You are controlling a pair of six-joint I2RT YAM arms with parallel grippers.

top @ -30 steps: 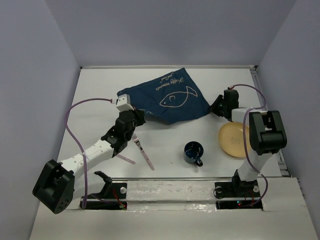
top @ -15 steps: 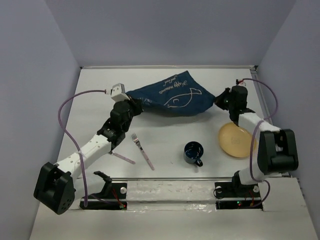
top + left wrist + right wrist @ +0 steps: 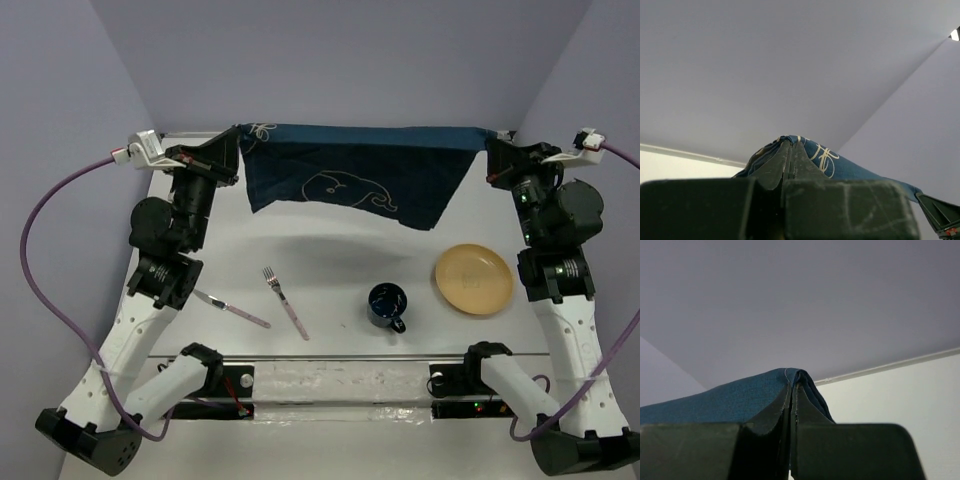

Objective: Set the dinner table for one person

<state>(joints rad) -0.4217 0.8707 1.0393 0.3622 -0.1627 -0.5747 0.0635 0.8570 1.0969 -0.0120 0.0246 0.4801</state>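
Plain white dinner table [image 3: 340, 282] — flat, matte

We see a robot lab cell: bare lavender walls [image 3: 330, 60] box in a white table [image 3: 340, 270], mounting rail [image 3: 340, 375] along the bottom.

Hanging cloth [image 3: 350, 175] spans the dinner table [image 3: 340, 285]; fork [image 3: 286, 302], mug [image 3: 387, 303], plate [image 3: 473, 279] lie nearer.
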